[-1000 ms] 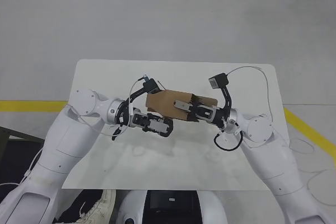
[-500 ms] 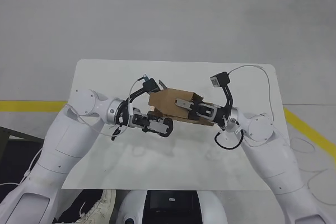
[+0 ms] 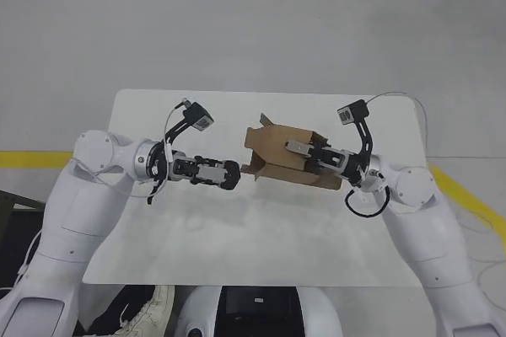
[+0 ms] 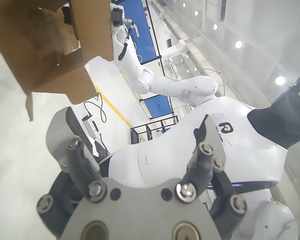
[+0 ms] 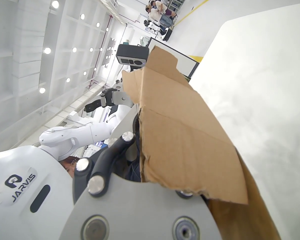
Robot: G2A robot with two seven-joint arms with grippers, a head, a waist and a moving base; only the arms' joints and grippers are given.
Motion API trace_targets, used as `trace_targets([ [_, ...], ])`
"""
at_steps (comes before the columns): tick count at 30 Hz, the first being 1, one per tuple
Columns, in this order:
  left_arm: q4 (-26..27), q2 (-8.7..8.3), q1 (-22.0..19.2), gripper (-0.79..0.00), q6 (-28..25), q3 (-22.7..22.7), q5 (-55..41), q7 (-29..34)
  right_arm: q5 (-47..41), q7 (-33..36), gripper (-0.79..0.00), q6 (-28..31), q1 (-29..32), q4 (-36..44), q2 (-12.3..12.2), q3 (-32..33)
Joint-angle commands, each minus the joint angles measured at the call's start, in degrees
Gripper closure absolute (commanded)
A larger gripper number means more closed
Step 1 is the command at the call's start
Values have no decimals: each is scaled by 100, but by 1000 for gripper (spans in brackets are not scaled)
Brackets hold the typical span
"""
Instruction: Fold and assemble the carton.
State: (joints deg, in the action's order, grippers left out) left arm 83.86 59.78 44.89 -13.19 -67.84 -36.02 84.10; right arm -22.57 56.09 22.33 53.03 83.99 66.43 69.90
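Note:
The brown carton hangs above the white table, right of centre, with loose flaps at its open end facing my left arm. My right gripper is shut on a carton wall, one finger lying on top of the cardboard. In the right wrist view the carton covers most of that gripper, with one dark finger showing beside it. My left gripper is open and holds nothing, a short gap left of the carton. In the left wrist view its fingers spread wide below the carton.
The table's near half is bare white surface. A yellow floor line runs past both sides of the table. Cables trail from both wrist cameras.
My left gripper has pulled back to the left, off the carton. The right arm has carried the carton to the right, its flapped end still facing left.

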Motion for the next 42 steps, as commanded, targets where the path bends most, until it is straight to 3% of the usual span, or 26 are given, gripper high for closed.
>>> trace_targets([
  [1,-6,-25,59,-785,-42,-92,93,-66,-74,115,0,-98,2,-12,-15,41],
  [8,-82,-73,191,-785,-800,-234,502,-100,-237,424,0,-472,-10,-40,-59,130],
  [21,-124,-76,221,-785,-848,-226,496,-149,-243,515,0,-588,-11,-44,-77,156],
  [23,23,-88,278,-785,-930,-276,891,-561,-243,515,0,-588,-11,-44,-77,156],
  [25,177,-105,353,-785,-1315,-340,1689,-1112,-243,515,0,-588,-11,-44,-77,156],
  [29,218,-82,605,-785,-2007,-286,2401,-1987,-243,515,0,-588,-11,-44,-77,156],
  [34,-18,-61,810,-785,-3204,-241,2569,-2505,-243,515,0,-588,-11,-44,-77,156],
  [42,-368,-101,876,-785,-4481,-132,3684,-3782,-243,515,0,-588,-11,-44,-77,156],
])
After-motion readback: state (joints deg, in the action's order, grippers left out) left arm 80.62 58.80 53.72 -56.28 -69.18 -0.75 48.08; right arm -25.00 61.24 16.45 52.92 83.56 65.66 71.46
